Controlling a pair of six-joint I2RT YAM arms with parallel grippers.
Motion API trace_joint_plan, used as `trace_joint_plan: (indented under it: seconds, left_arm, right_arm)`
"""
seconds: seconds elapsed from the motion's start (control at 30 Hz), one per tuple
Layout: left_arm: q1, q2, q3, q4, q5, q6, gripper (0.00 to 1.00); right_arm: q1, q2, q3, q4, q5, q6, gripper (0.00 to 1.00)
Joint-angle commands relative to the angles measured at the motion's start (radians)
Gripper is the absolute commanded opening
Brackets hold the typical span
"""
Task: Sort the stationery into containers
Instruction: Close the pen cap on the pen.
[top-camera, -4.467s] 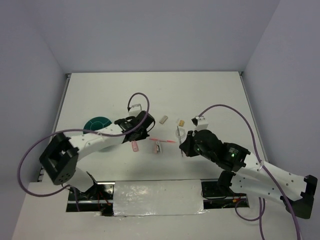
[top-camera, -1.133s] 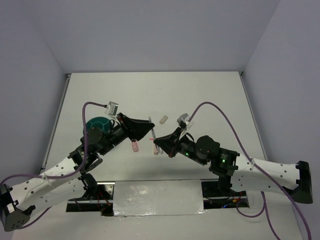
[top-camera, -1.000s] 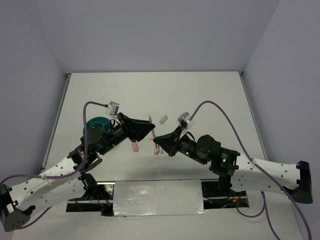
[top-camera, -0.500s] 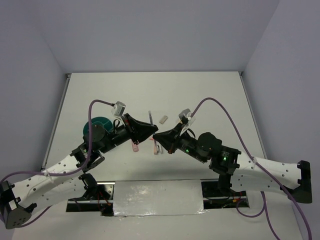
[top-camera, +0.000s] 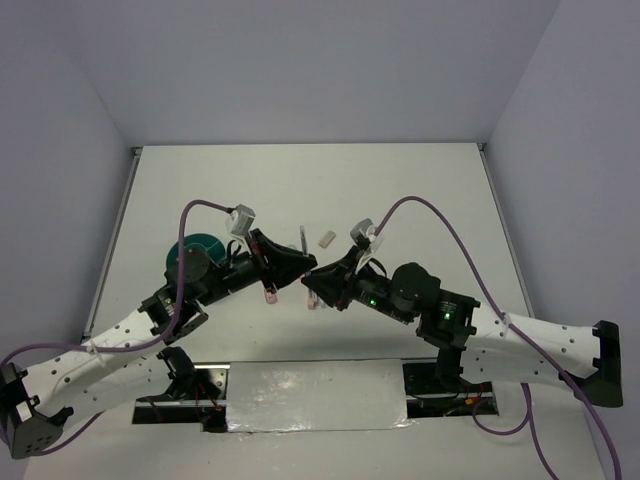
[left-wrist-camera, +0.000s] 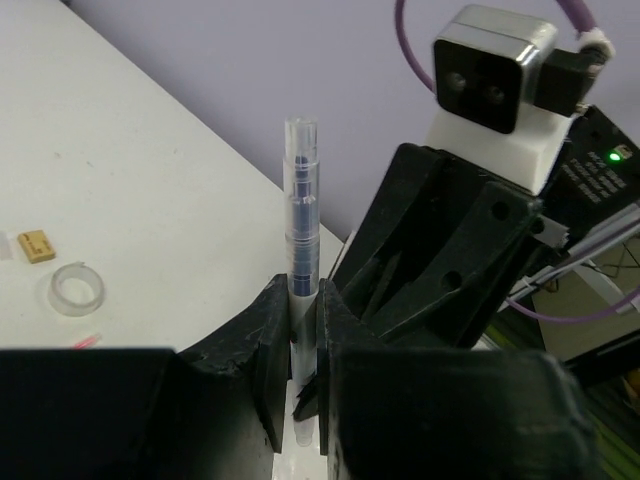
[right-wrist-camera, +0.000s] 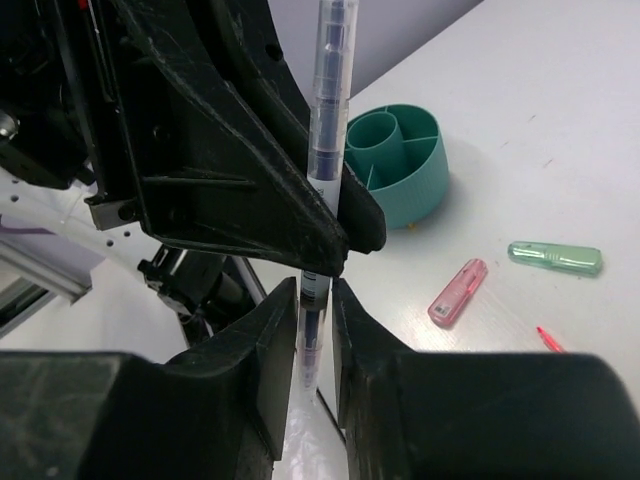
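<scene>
1. Handover in mid-air: thin dark pen held upright between both pincers, above the middle of the table and toward its near edge.
2. Left pincer: fingers pressed together on the pen's lower shaft, with most of the barrel standing clear above them.
3. Right pincer: fingers flank the pen lower down and are opening to release it, though its wrist view does not settle how firmly the pads bear.
4. Step judged: passing the pen from one arm to the other for delivery to the teal organizer, which stands toward the left edge of the table, on the left arm's side.
5. Next move calls for:
   - one pincer to let go cleanly while the other holds firm, without tilting the pen;
   - the pen then carried upright and lowered into a single compartment.
6. Unsorted on the table:
   - pink stick;
   - mint-green tube;
   - clear tape ring;
   - tan nub;
   - grey block.
7. Hidden or unclear:
   - the top view shows the two pincers overlapping, so the grip cannot be read there;
   - the left arm covers part of the organizer in the top view;
   - the pen's lower tip is lost between the fingers;
   - the pink-white clip cannot be made out with certainty.
</scene>
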Motion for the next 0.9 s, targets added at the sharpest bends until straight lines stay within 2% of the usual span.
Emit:
trace_joint_plan:
  seconds: [0.0,0.1,0.47,0.5,0.57,0.63,0.7,0.73,0.8,0.83,0.87]
  left_arm:
    - [-0.004,-0.014,0.023,0.105,0.077,0.011,0.00]
    - [-0.004,-0.012,0.021,0.125,0.093,0.005,0.00]
    - [-0.003,-0.006,-0.011,0.142,0.096,-0.010,0.00]
    - [-0.004,-0.007,-0.011,0.143,0.093,-0.012,0.00]
    - [-0.004,-0.011,-0.014,0.143,0.090,-0.013,0.00]
    - [-0.004,-0.014,-0.011,0.129,0.084,-0.010,0.03]
    - [-0.004,-0.018,-0.004,0.103,0.064,-0.004,0.13]
    - [-0.004,-0.024,0.004,0.091,0.055,-0.001,0.31]
    - [-0.004,-0.032,0.016,0.068,0.032,0.010,0.51]
    - [-0.004,-0.038,0.033,0.050,0.018,0.013,0.74]
    - [-0.004,-0.041,0.042,0.043,0.015,0.016,0.86]
  right_arm:
    - [-0.008,0.015,0.053,0.020,-0.060,-0.007,0.28]
    - [-0.022,0.015,0.049,0.037,-0.088,0.004,0.35]
    - [-0.031,-0.005,0.043,0.103,-0.082,0.016,0.33]
    - [-0.029,-0.005,0.041,0.108,-0.077,0.016,0.31]
    - [-0.029,-0.008,0.037,0.123,-0.069,0.018,0.18]
    - [-0.029,-0.011,0.027,0.132,-0.059,0.026,0.00]
    - [-0.029,-0.011,0.023,0.128,-0.053,0.026,0.00]
    - [-0.029,-0.011,0.020,0.124,-0.051,0.026,0.00]
    - [-0.029,-0.006,0.006,0.121,-0.056,0.029,0.00]
    - [-0.031,-0.009,0.000,0.124,-0.059,0.032,0.00]
    - [-0.029,-0.012,-0.014,0.129,-0.059,0.035,0.00]
